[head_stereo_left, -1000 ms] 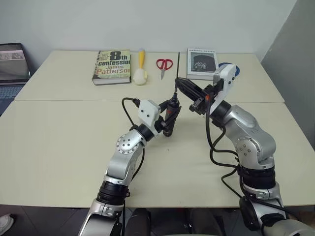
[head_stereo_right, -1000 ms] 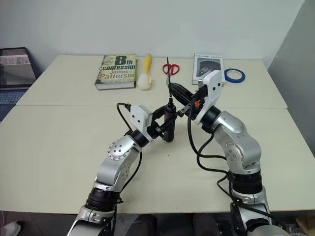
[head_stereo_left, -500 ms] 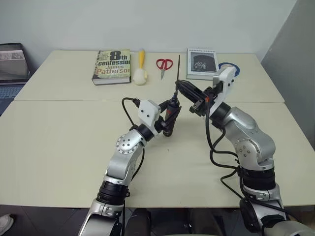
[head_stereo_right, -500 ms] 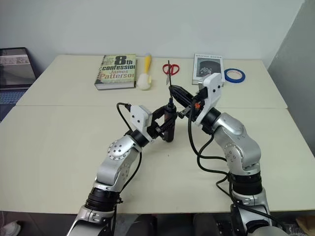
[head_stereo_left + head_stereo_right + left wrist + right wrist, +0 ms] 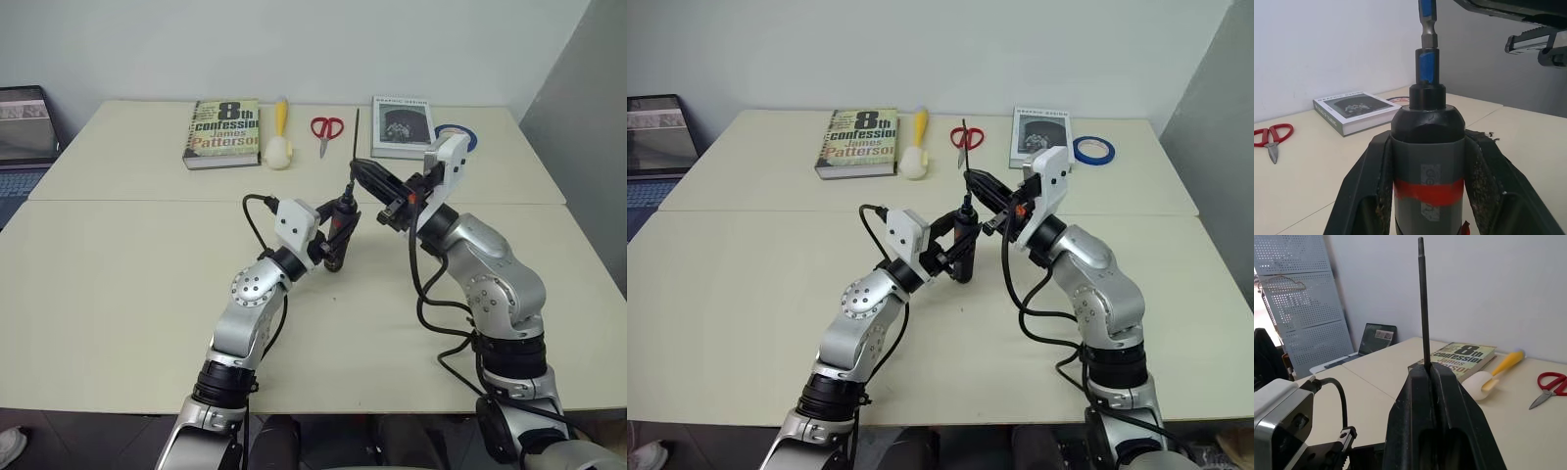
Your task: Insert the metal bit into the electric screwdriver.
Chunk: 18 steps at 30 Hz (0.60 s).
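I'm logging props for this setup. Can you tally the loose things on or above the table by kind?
Books: 2, the paperback and the grey book
Scissors: 1
Brush: 1
Tape roll: 1
Electric screwdriver: 1
Metal bit: 1
Total: 7

Wide bare stretches of the cream table (image 5: 118, 284) are lying open on both sides of the two arms. Along the far edge, a paperback book (image 5: 223, 132), yellow-handled white brush (image 5: 280, 137), red-handled scissors (image 5: 326, 130), grey book (image 5: 402, 125) and blue tape ring (image 5: 1094, 149) are standing in a row (all well apart from the arms).
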Motion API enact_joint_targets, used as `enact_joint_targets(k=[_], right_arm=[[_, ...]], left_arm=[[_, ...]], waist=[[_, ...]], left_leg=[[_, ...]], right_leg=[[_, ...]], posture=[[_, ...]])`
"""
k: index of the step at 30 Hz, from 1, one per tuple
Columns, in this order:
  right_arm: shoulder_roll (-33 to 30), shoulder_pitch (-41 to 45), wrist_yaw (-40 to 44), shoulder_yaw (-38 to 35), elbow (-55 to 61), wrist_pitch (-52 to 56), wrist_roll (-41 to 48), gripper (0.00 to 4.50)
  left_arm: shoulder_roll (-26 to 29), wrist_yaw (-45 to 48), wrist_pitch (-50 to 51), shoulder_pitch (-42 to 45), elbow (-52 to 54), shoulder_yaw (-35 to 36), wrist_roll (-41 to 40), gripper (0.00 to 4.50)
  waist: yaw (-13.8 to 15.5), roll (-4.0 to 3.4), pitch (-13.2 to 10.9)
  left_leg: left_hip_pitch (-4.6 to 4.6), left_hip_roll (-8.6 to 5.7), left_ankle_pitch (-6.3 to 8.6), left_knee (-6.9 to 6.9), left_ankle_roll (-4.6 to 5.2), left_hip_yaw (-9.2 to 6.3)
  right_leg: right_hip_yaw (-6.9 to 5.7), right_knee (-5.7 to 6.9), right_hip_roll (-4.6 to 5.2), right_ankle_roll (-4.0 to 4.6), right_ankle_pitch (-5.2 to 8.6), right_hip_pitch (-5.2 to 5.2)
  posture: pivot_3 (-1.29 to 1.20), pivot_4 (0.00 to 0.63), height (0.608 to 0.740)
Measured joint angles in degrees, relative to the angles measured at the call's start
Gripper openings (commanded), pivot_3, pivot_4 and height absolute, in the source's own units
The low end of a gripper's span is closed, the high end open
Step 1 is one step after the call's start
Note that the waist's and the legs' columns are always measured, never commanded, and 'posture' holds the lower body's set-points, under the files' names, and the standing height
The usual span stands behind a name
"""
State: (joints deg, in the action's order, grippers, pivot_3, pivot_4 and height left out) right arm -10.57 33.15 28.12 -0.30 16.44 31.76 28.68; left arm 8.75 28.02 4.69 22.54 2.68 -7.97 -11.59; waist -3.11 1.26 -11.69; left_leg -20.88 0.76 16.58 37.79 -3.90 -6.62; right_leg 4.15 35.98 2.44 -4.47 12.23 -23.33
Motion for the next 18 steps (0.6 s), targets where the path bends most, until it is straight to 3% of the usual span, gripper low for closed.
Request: enact_joint_targets(k=[18], right_arm=[[0.5,-0.1,-0.5,0.5,-0.3,-0.5,-0.2,0.0]], left_arm=[[0.0,0.0,0.0,0.0,0.0,0.0,0.0,1.64]], waist=[[0.0,0.0,0.0]], left_leg=[[0.0,0.0,0.0,-0.01,0.0,0.0]], right_leg=[[0.0,0.0,0.0,0.01,0.01,-0.01]], posture=[[0.0,0.15,0.74]])
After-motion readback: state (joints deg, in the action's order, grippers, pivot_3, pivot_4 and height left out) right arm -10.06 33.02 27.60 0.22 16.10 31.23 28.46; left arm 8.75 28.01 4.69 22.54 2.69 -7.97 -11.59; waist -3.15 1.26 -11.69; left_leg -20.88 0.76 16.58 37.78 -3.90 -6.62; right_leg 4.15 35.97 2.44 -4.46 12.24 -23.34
